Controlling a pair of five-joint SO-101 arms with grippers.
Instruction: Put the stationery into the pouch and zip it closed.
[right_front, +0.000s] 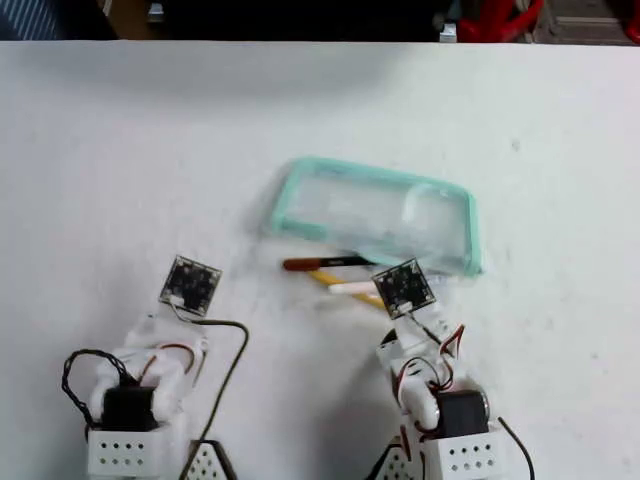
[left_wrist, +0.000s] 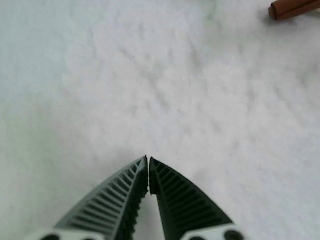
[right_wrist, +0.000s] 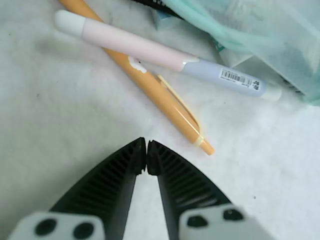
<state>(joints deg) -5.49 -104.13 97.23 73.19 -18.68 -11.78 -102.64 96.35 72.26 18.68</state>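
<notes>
1. Your pouch (right_front: 375, 212) lies just right of the centre of the high view. It is a flat, rounded rectangle of clear, soft plastic with a mint-green border, and in the right wrist view the pouch (right_wrist: 260, 30) looks crinkled and see-through.
2. Three pens lie loose on the table just below the pouch's lower edge, in the middle of the high view.
3. The brown pen (right_front: 325, 263) is slim and glossy with a darker right end. Its rounded brown end (left_wrist: 292, 9) also shows in the left wrist view.
4. The orange pen (right_front: 322, 278) has a smooth barrel with a clip and narrows to a tip (right_wrist: 160, 95).
5. The pink pen (right_front: 352, 289) lies across the orange one, touching it. It has a white cap, a pale pink barrel and a lavender end with a printed label (right_wrist: 150, 50), and that end reaches to the pouch's border.
6. Your left claw (left_wrist: 148, 167) has its ribbed grey fingers pressed together at the tips, holding nothing, over bare table at the lower left of the high view.
7. Your right claw (right_wrist: 146, 152) has its black ribbed fingers likewise pressed together, holding nothing. It sits just beside the orange pen's tip without touching it.
8. The table (right_front: 120, 150) is white, matte and faintly grainy.
9. Beyond its far edge, along the top of the high view, runs a dark strip of room with a red object (right_front: 500, 18) at the upper right.
</notes>
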